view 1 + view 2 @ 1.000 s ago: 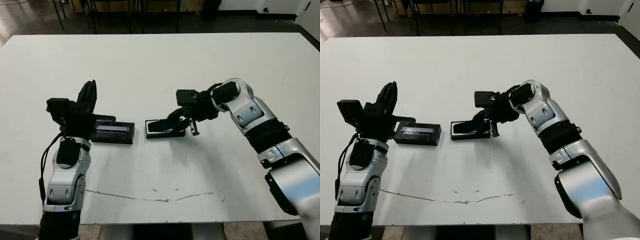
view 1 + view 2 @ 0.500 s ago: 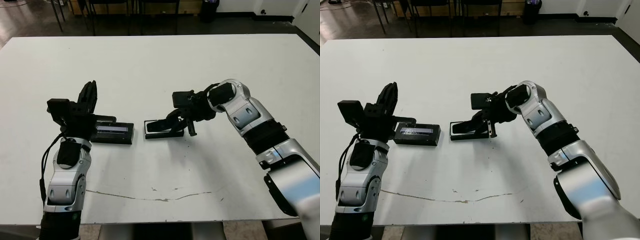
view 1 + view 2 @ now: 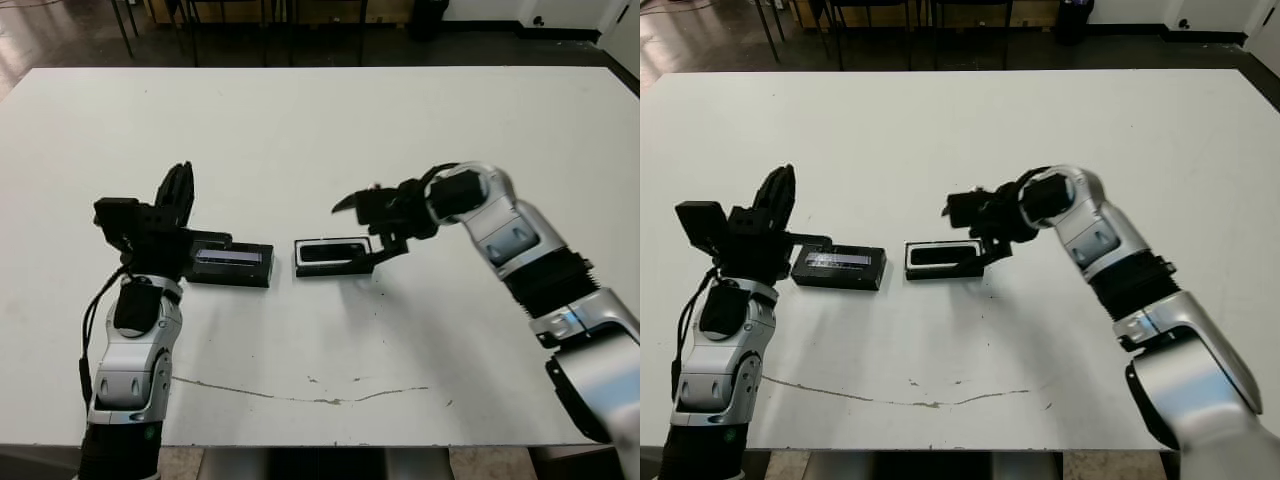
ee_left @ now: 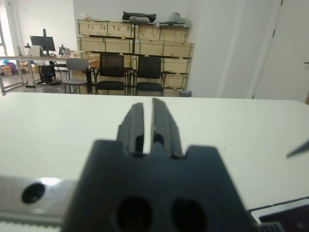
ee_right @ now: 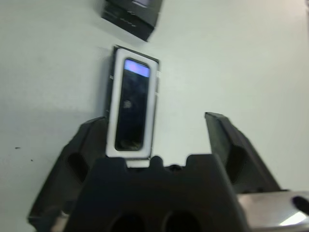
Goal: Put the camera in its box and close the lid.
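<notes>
Glossy black bar-shaped camera (image 5: 131, 104) with a bluish reflection at one end lies flat inside the shallow black rounded-corner tray with white lining (image 3: 334, 254), lining showing as a pale frame all round it. Right two-finger black gripper (image 3: 368, 224) hovers just above the tray's near end, fingers spread wide, pinching nothing; tray sits between and just beyond its fingertips. Flat black slab lid with pale grey-blue strip (image 3: 229, 266) rests on the matte white table (image 3: 320, 130) just beside the tray, apart from it, uncovered box. Left black gripper (image 3: 173, 203) points forward, nearly level, beside the lid's far end, fingers pressed nearly together, empty.
</notes>
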{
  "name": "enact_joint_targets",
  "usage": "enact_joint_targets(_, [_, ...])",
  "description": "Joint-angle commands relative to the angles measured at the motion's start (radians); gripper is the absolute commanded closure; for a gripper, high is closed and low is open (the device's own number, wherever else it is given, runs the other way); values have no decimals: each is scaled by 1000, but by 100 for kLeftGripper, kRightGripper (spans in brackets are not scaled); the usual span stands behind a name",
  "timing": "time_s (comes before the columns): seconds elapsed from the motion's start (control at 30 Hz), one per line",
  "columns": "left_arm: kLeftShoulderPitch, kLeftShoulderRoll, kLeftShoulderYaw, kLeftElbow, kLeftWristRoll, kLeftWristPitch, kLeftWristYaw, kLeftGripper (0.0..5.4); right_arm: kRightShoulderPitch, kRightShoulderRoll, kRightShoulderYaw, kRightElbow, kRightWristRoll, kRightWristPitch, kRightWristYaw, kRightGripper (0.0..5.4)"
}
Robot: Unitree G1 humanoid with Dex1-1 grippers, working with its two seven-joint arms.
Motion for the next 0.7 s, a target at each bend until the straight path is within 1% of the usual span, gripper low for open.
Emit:
enact_joint_targets(0.03, [12, 11, 1, 15, 11, 8, 0, 540, 28, -27, -52, -46, 38, 31, -20, 49])
enact_joint_targets(0.1, [13, 9, 1, 14, 11, 6, 1, 540, 45, -30, -114, -64, 101, 41, -35, 7])
enact_joint_targets(0.13, [13, 8, 2, 15, 10, 3, 0, 540, 64, -21, -160, -71, 148, 63, -57, 3])
enact_joint_targets(0.2, [18, 13, 4, 12, 13, 0, -1, 540, 132, 12, -276, -134, 261, 162, -144, 3])
enact_joint_targets(0.23, [22, 18, 6, 9, 15, -1, -3, 540, 175, 28, -327, -180, 298, 214, -207, 3])
enact_joint_targets(0.3, [28, 31, 12, 6, 25, -6, -3, 540, 252, 51, -394, -251, 321, 246, -333, 12])
enact_joint_targets(0.33, [29, 39, 17, 6, 29, -7, -4, 540, 284, 60, -416, -268, 323, 237, -384, 24])
enact_joint_targets(0.37, [30, 55, 23, 6, 32, -7, -11, 540, 315, 67, -440, -269, 330, 211, -421, 40])
enact_joint_targets(0.43, [27, 102, 36, 17, 38, -21, -45, 540, 361, 66, -470, -267, 350, 194, -456, 85])
enact_joint_targets(0.57, [-10, 261, 70, 78, -15, -17, -228, 540, 431, 15, -498, -244, 373, 146, -427, 179])
enact_joint_targets(0.67, [-68, 401, 80, 159, -61, 0, -409, 540, 470, -10, -523, -232, 411, 131, -397, 244])
enact_joint_targets(0.7, [-95, 445, 77, 197, -76, 0, -477, 540, 480, -14, -532, -235, 428, 144, -393, 265])
